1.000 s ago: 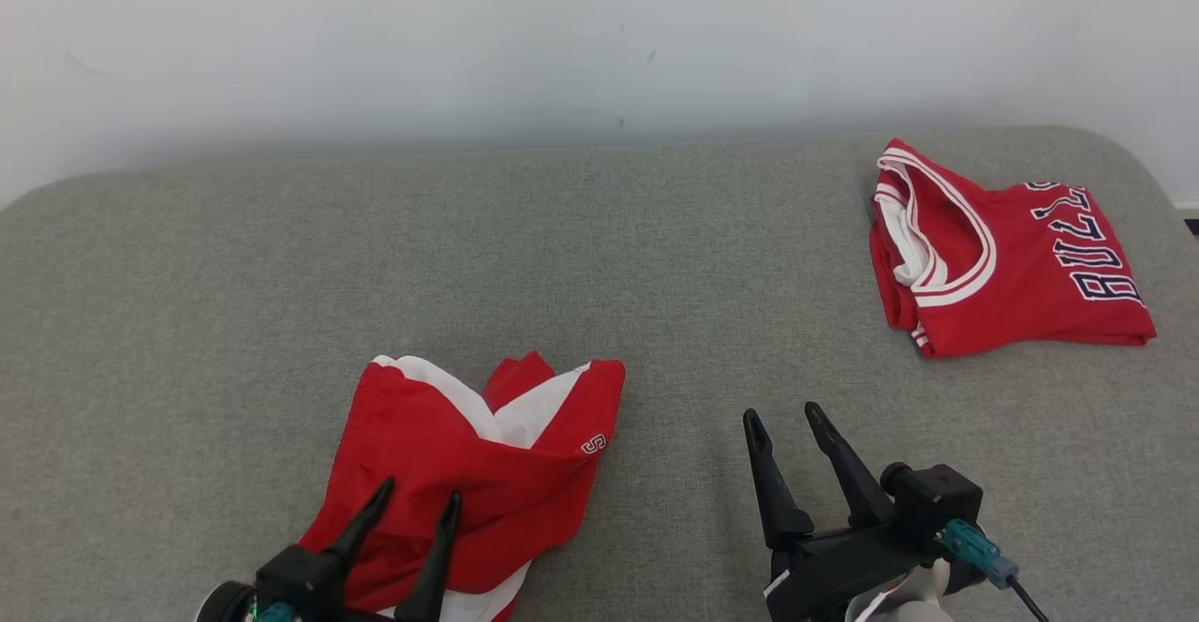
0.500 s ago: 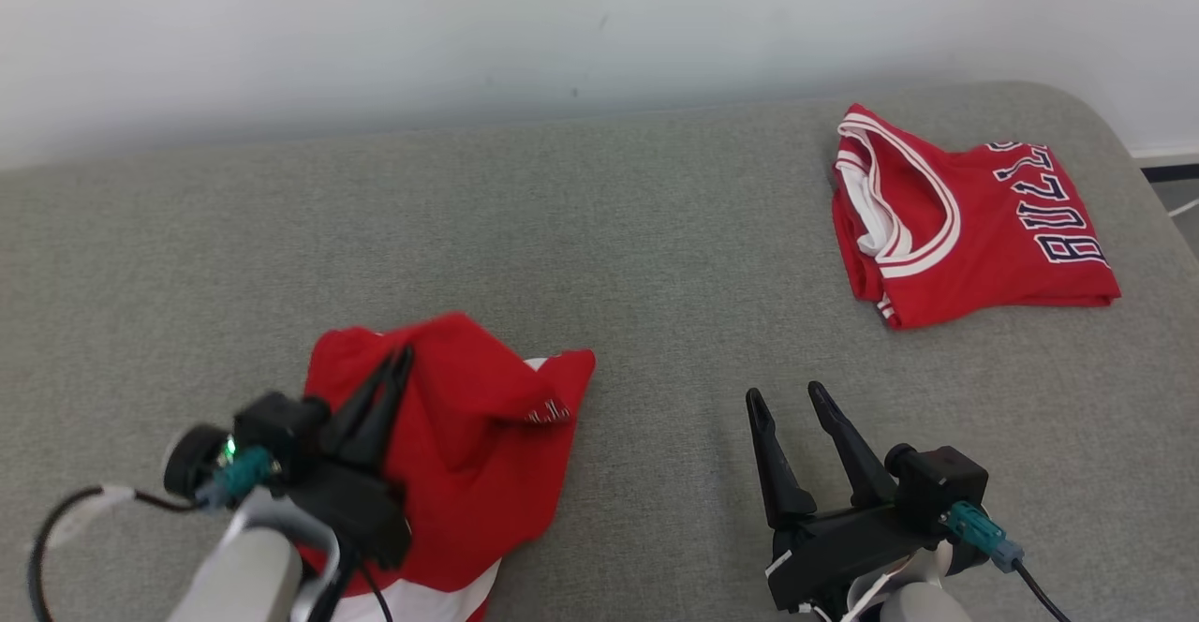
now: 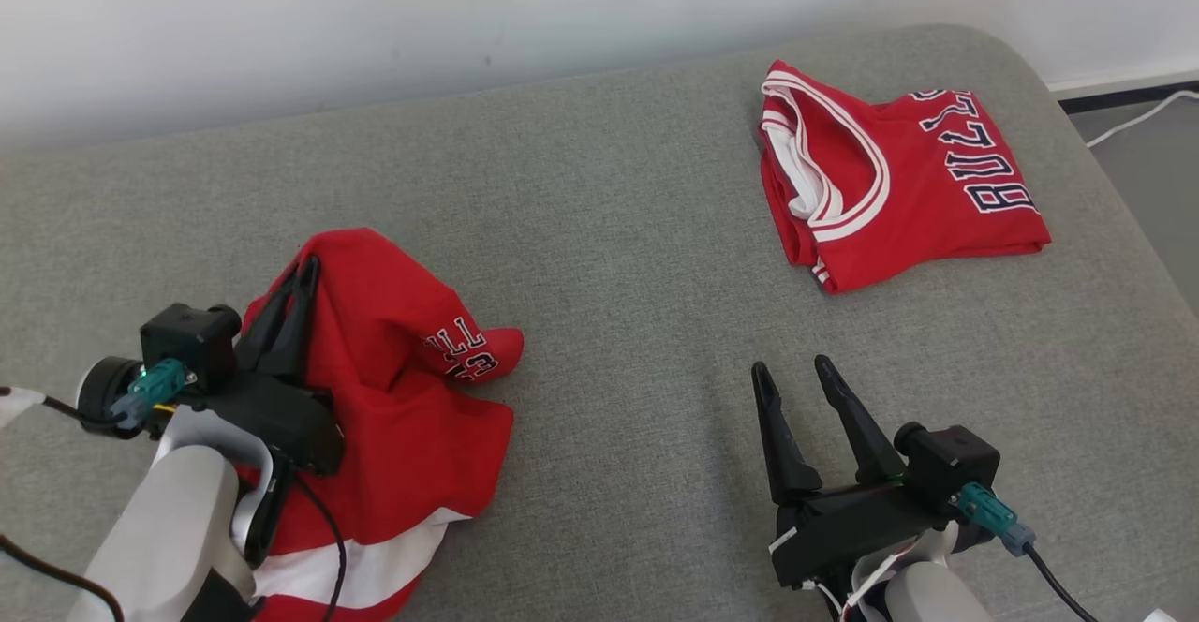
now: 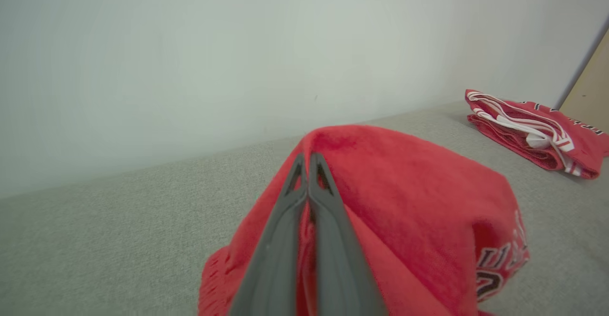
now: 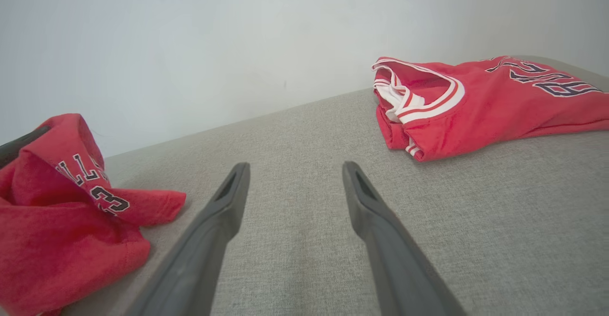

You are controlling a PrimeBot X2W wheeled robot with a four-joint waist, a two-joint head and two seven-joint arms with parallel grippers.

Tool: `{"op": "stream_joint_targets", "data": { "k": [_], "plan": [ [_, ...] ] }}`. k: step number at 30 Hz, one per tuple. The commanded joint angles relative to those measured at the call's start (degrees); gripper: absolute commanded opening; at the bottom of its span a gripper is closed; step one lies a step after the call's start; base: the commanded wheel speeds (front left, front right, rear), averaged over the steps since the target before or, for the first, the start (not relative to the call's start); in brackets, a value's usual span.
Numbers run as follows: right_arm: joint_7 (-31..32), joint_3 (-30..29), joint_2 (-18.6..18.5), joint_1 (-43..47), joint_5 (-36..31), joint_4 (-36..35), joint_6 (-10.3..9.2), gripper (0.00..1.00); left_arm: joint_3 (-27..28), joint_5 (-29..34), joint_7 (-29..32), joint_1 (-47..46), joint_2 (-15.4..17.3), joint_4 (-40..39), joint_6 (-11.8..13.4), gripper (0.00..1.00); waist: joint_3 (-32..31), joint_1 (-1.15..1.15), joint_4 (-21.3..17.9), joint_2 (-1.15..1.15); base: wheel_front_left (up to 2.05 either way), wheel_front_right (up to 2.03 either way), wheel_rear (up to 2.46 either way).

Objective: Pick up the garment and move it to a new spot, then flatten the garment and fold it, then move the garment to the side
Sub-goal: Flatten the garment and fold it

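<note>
Garment (image 3: pixel 403 388) lies crumpled at the near left of the grey cushion (image 3: pixel 609 257). A folded red jersey (image 3: pixel 899 182) lies well apart at the far right, near the white wall (image 3: pixel 281 22), with bare cushion between the two. The left gripper (image 3: pixel 302 271) has its fingers pressed together on a fold of the garment and holds it up as a peak; the rest sags onto the cushion. The right gripper (image 3: pixel 790 365) has its fingers spread and holds nothing, to the right of the garment. The cloth is red, with a white band at the near hem and dark, white-edged lettering.
</note>
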Motion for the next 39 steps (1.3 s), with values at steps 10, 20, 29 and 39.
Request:
{"op": "stream_joint_targets", "data": {
  "k": [10, 20, 29, 39],
  "plan": [
    [-0.1, -0.5, 0.0, 1.9, -0.1, 0.8, -0.04, 1.0, 2.5, 1.5, -1.5, 10.0, -2.5, -8.0, 1.1, 1.0, -2.8, -0.01, 4.2, -0.01, 0.0, 0.0, 0.0],
    [-0.1, -0.7, 0.0, 3.6, -0.5, 1.7, -0.04, 1.0, 7.4, 3.1, -1.5, 26.1, -3.9, -23.6, 4.4, 1.0, -5.7, -0.01, 7.8, -0.01, 0.0, 0.0, 0.0],
    [0.3, -0.2, 0.0, 4.8, 0.0, 3.3, -0.04, 1.0, 11.8, 4.5, -1.5, 36.1, -5.2, -30.4, 7.6, 1.0, -8.1, -0.01, 11.3, -0.01, 0.0, 0.0, 0.0],
    [2.8, 1.0, -0.3, 5.0, 0.9, 4.5, -0.04, 1.0, 12.2, 5.4, -1.5, 38.5, -5.8, -31.9, 7.8, 1.0, -8.6, -0.01, 13.7, -0.01, 0.0, 0.0, 0.0]
  ]
}}
